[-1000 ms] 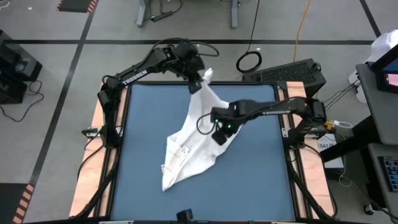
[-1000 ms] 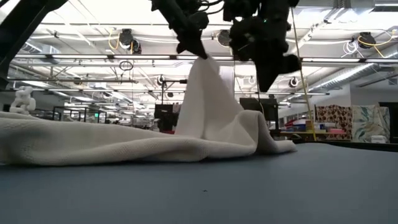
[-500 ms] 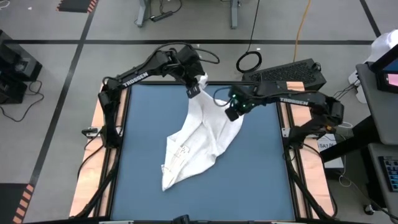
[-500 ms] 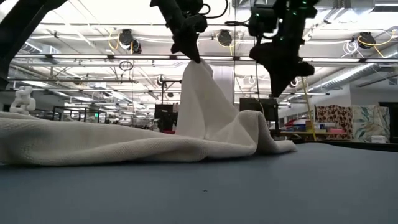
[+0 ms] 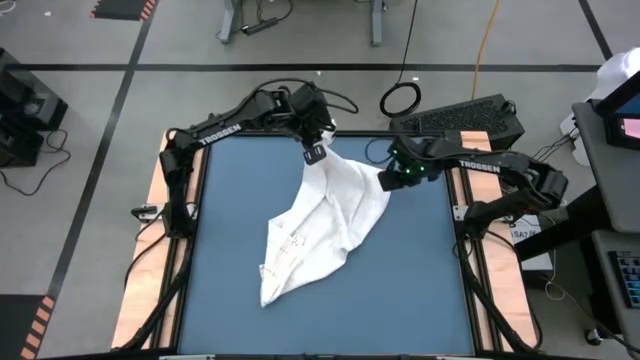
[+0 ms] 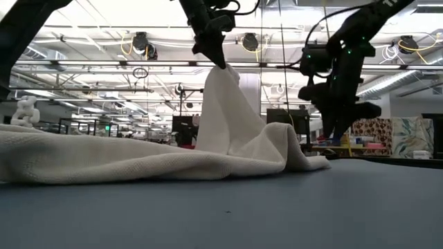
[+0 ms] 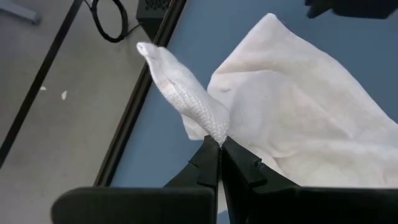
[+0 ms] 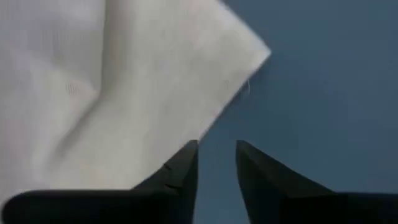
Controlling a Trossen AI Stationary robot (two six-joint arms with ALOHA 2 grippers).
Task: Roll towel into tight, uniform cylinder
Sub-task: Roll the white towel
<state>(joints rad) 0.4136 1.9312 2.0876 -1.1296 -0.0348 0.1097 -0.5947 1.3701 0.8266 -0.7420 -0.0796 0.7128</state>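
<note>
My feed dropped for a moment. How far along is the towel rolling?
Nothing looks rolled yet: the towel lies crumpled across the blue table. In hand: the left gripper pinches one far corner and holds it raised, while the right gripper, jaws slightly apart, hovers at the neighbouring corner without gripping it. Left: spreading it flat, then the whole roll.

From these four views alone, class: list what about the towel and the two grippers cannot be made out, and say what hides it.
- Towel underside and inner folds: covered by its own layers, all views.
- Towel's left end, low view: cut off by the picture's edge.
- Right gripper: jaws apart beside the towel's corner; contact unclear, since its fingers fill the foreground.
- Left gripper: depth of pinched cloth hidden between its fingers.
</note>
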